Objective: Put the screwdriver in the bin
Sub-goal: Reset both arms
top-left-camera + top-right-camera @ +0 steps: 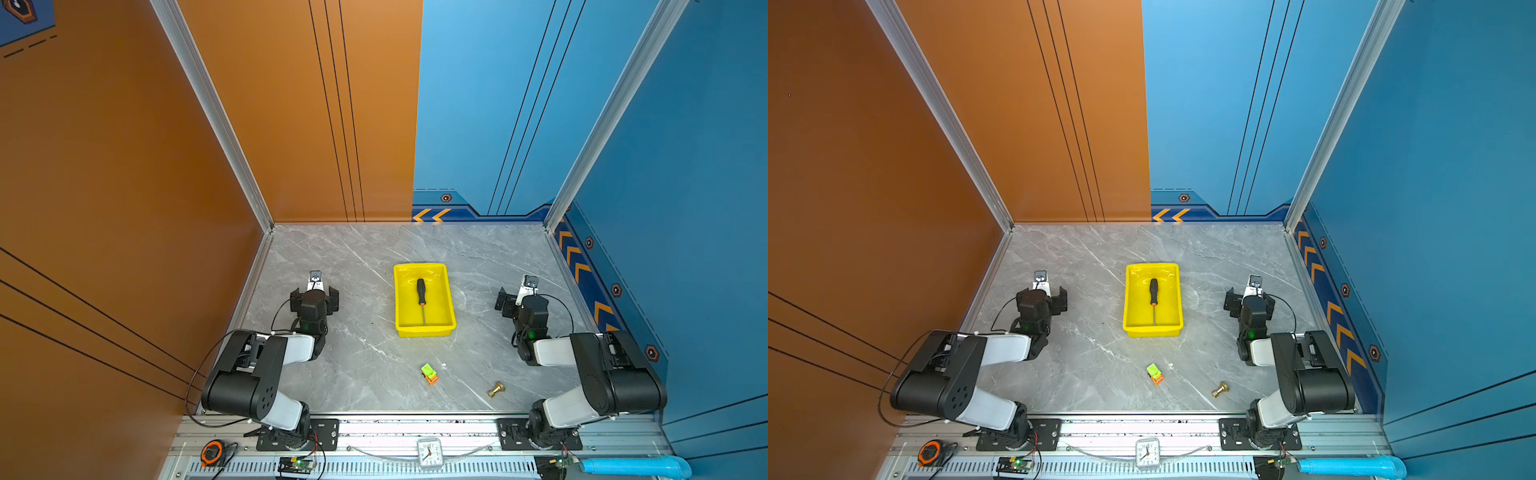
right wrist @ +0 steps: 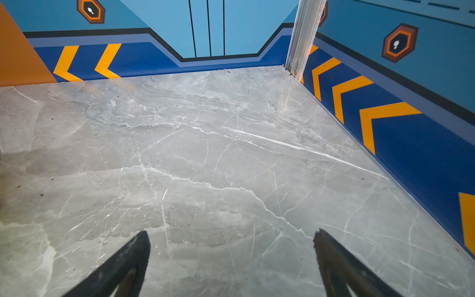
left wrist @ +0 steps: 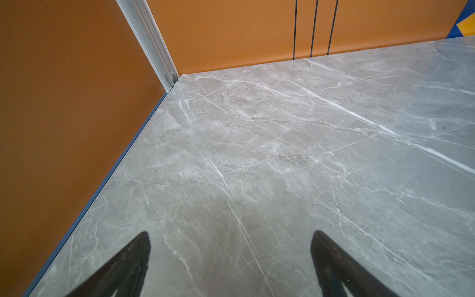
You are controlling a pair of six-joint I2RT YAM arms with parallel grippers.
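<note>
In both top views the screwdriver (image 1: 421, 296) (image 1: 1154, 297), with its black handle, orange collar and thin shaft, lies lengthwise inside the yellow bin (image 1: 424, 331) (image 1: 1153, 331) at mid-table, handle toward the back wall. My left gripper (image 1: 314, 300) (image 1: 1040, 301) hovers left of the bin, well apart from it, open and empty. On the bin's other side my right gripper (image 1: 521, 303) (image 1: 1250, 305) is likewise open and empty. The left wrist view shows the left gripper (image 3: 230, 234) spread over bare marble. So does the right wrist view for the right gripper (image 2: 231, 231). Neither wrist view shows the bin or screwdriver.
A green-and-orange toy block (image 1: 429, 372) and a small brass fitting (image 1: 496, 390) lie on the marble in front of the bin. Orange and blue walls close in three sides of the table. A clock (image 1: 430, 453), a tape measure (image 1: 212, 453) and a blue tube (image 1: 636, 465) sit on the front rail.
</note>
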